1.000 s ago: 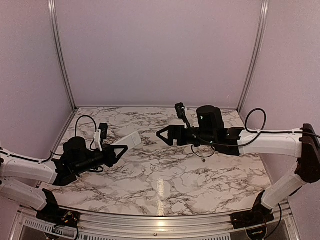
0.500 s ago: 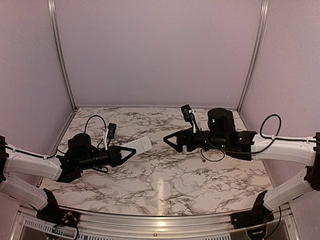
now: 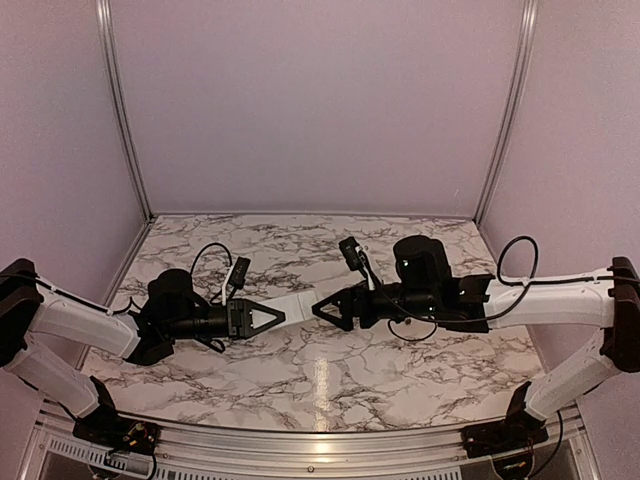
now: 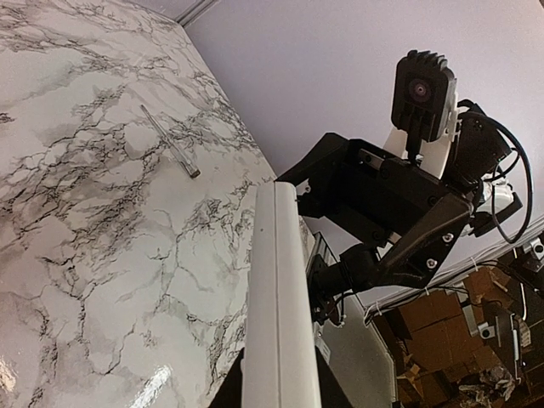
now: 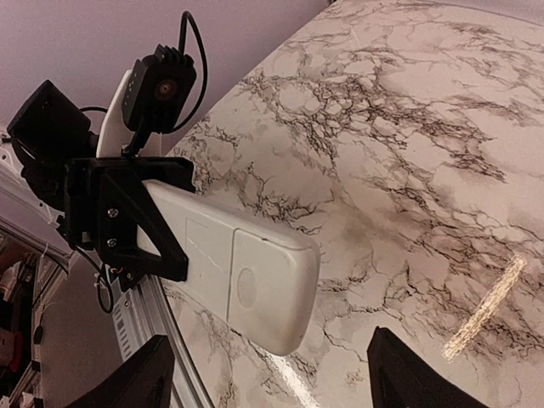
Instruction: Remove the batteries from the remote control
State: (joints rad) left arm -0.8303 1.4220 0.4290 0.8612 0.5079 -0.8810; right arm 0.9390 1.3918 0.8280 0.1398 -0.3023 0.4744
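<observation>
White hard-plastic remote control [image 3: 297, 302], a flat rounded slab, pinched at one end in left claw [image 3: 278, 316], aloft over marble-patterned desk [image 3: 330, 375]. Right claw [image 3: 322, 306] spread, just beside free end. Judged light, stiff, slick: grip across long edges, clear of closed rectangular battery cover [image 5: 265, 289].

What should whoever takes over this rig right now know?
Left gripper: shut on the remote control, holding it off the table, back face toward the right wrist camera.
Right gripper: open, fingers spread at the remote's free end, not gripping.
Batteries: none visible; the back cover looks closed.
Thin pale rod lies on the table.
Done: remote picked up and presented.
Left: open the cover, take out the batteries.
</observation>
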